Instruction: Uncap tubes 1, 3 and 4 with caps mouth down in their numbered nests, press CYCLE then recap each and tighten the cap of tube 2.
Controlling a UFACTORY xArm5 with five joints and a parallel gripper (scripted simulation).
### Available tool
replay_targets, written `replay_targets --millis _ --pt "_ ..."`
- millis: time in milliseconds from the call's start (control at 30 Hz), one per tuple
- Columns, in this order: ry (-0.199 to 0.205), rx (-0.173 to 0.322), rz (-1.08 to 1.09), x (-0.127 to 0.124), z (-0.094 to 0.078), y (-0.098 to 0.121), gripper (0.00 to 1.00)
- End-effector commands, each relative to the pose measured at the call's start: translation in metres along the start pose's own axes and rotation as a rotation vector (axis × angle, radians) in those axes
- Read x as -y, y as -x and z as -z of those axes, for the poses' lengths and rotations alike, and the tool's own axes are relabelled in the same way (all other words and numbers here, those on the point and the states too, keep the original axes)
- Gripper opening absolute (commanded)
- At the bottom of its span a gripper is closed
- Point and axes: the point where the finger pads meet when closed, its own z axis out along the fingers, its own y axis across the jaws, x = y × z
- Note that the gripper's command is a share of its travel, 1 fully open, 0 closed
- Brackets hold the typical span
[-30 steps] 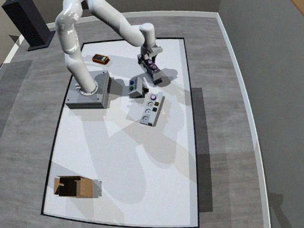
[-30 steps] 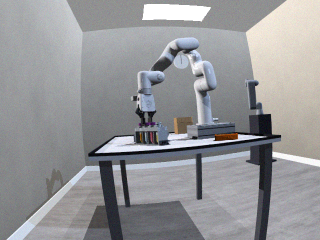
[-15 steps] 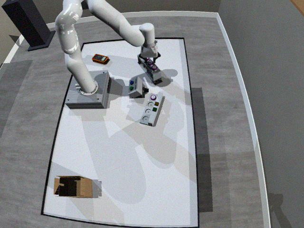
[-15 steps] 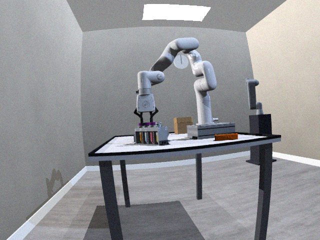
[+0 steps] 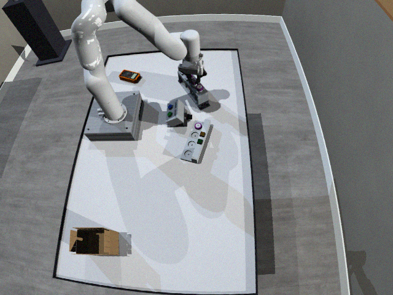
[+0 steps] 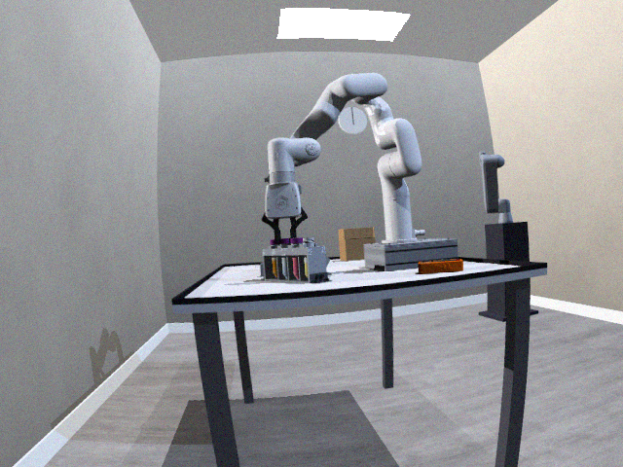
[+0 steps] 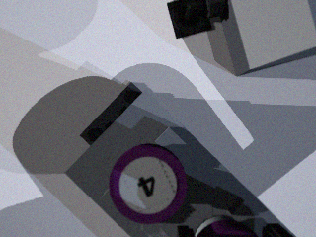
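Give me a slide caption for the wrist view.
Wrist view: purple-rimmed cap marked 4 on its tube in the decapping station, another cap at the bottom edge.

Glossy white rounded arm (image 6: 397, 151), grey-white wrist housing, black-fingered tool (image 6: 284, 233), grey base block (image 5: 131, 126).

You can see an orange meter (image 5: 129, 75) lying flat on the white mat (image 5: 158, 222), off to one side of the jaws. Far from the jaws, an open brown cardboard box (image 5: 95, 241) rests near the mat's corner. A dark stand (image 5: 34, 30) waits beside the table.
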Motion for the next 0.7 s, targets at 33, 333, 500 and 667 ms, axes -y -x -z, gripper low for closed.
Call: replay_targets --millis 33,333,500,667 --pt "0.000 0.005 -0.003 0.0010 0.0011 0.0007 0.00" --pt "-0.001 0.005 0.147 0.0010 0.0012 0.0007 0.00" --pt "-0.001 0.005 0.347 0.0010 0.0013 0.0007 0.00" --pt "-0.002 0.005 0.547 0.0010 0.0014 0.0007 0.00"
